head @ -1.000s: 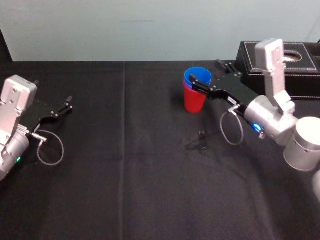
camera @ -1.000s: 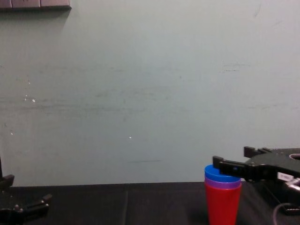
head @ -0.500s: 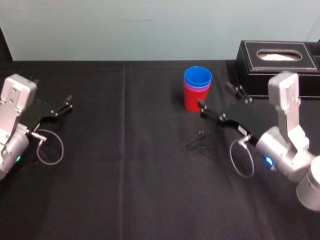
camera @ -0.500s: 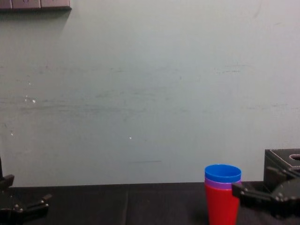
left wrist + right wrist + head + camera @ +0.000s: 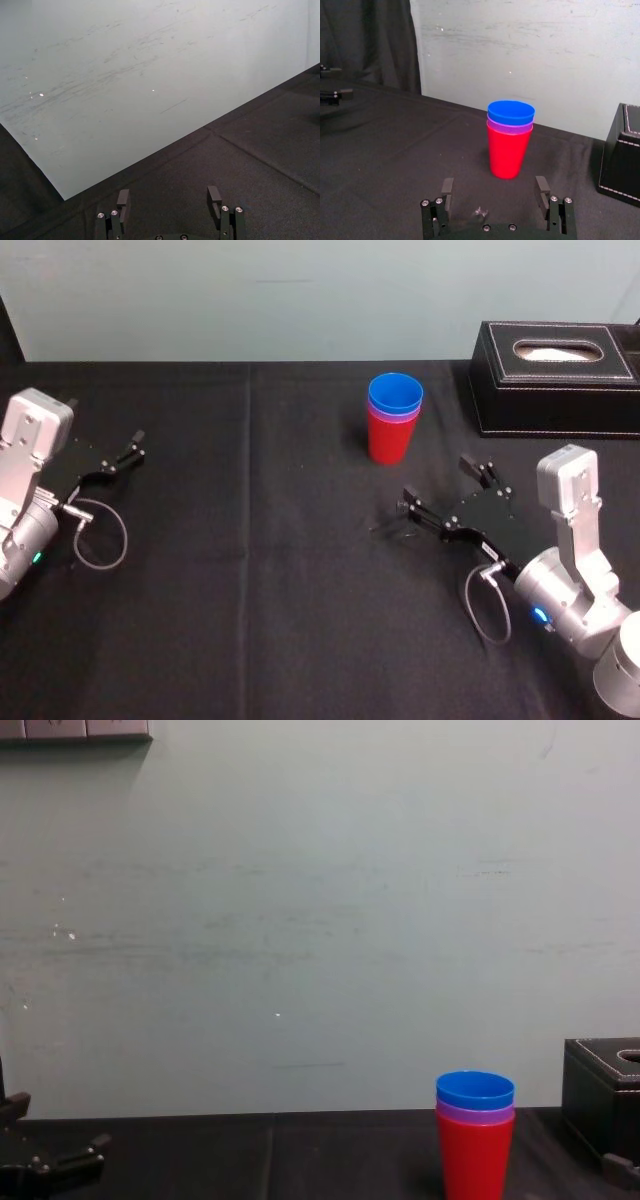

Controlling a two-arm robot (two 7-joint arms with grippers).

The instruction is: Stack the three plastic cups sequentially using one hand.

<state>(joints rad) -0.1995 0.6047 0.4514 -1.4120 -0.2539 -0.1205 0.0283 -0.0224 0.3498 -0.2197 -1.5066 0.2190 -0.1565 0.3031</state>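
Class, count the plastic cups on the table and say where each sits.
3, nested in one upright stack: red cup at bottom, purple cup inside it, blue cup on top.

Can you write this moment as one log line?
blue cup in purple in red, stacked | right hand: open, empty, nearer the robot | left hand: open, parked left

Three plastic cups in one stack: one red cup, one purple cup, one blue cup; one black box; one counter; two grippers, the left gripper and the right gripper; each gripper has two fingers.
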